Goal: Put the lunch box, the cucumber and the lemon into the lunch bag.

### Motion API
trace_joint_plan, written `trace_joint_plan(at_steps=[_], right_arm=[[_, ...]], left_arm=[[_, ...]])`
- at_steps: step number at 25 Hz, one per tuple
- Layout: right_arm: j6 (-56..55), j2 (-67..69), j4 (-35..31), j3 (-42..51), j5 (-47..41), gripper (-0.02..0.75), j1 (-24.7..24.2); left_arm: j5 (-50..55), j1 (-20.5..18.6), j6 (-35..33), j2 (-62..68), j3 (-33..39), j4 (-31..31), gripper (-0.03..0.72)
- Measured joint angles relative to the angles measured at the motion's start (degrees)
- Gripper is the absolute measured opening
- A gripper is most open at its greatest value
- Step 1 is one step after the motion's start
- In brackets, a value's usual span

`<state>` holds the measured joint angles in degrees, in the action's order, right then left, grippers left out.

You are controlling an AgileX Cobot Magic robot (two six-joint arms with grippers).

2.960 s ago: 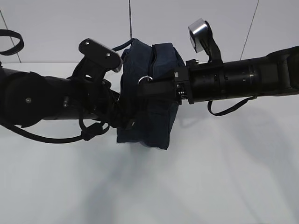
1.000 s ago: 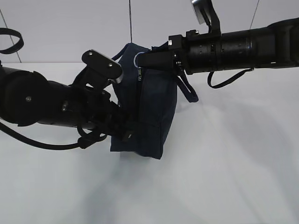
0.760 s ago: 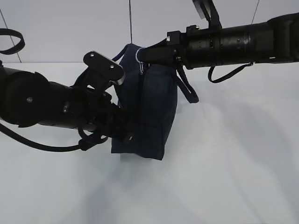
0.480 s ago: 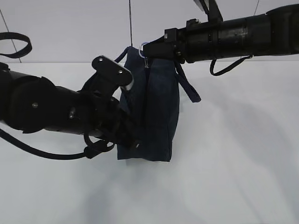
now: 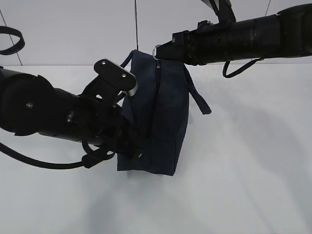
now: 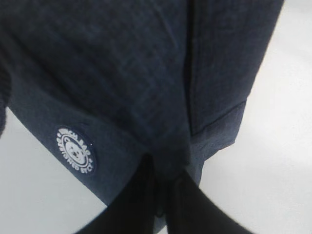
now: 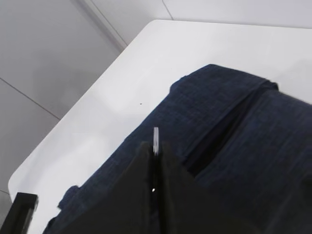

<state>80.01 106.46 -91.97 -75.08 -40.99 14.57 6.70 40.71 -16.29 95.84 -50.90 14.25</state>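
The dark navy lunch bag (image 5: 158, 117) stands upright on the white table, zipper side facing the camera. My right gripper (image 5: 159, 52) is shut on the metal ring pull (image 7: 155, 140) at the bag's top edge. My left gripper (image 5: 137, 152) is shut on the fabric at the bag's lower left corner, close to the round white logo (image 6: 75, 149). The bag fills the left wrist view (image 6: 146, 78) and the lower right part of the right wrist view (image 7: 234, 161). The lunch box, the cucumber and the lemon are out of view.
One loop handle (image 5: 197, 95) hangs down the bag's right side. The white table (image 5: 243, 185) runs to a pale wall behind; its far edge and corner show in the right wrist view (image 7: 73, 117).
My right gripper has moved up along the bag with the ring pull, from mid-height to the top edge. The bag now stands taller and straighter. My left gripper keeps its hold low on the bag.
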Motion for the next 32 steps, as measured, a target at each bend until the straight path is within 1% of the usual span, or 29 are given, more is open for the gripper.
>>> trace_joint_plan(at_steps=[6,14,20,32], right_arm=[[0.5,0.0,0.0,-0.1,3.5,0.001,0.0],[4.4,0.0,-0.1,-0.6,8.7,0.001,0.0],[5.8,2.2,-0.2,-5.4,9.1,0.001,0.0],[5.9,11.5,-0.2,-15.4,9.3,0.001,-0.1]], left_arm=[[1.3,0.0,0.0,0.0,0.0,-0.4,0.000],[2.4,0.0,0.0,-0.1,0.0,-0.5,-0.001],[3.3,0.0,-0.1,-0.3,0.0,-0.5,-0.001],[4.7,0.0,-0.2,-0.3,0.0,-0.5,-0.001]])
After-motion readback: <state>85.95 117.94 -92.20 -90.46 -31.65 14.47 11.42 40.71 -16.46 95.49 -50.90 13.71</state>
